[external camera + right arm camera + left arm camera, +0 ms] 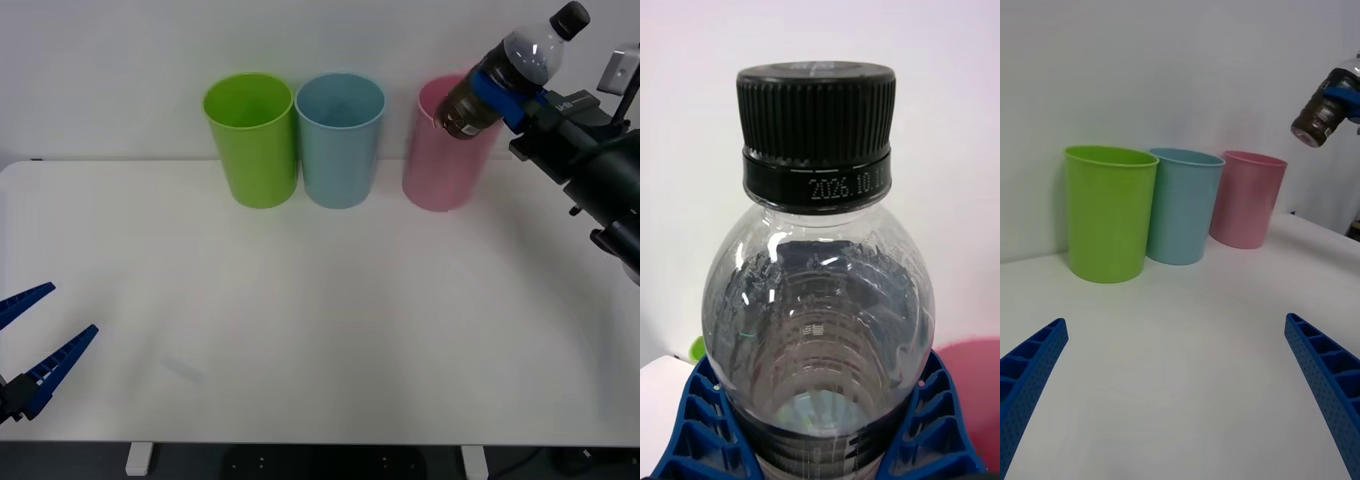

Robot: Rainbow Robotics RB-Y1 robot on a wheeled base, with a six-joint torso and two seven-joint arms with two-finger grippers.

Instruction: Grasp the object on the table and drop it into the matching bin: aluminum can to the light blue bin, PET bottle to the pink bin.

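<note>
Above pink bin [445, 150] rim, right gripper [497, 95] clamps PET bottle [510, 72].

Right tool [497, 92], closed around the PET bottle [510, 72], above the pink bin [440, 165]: open mouth below, unobstructed. Light blue bin [340, 140] and lime green bin [252, 140] crowd the left side. Bench [320, 320] before the spread left tool [35, 335] lies open.
</note>
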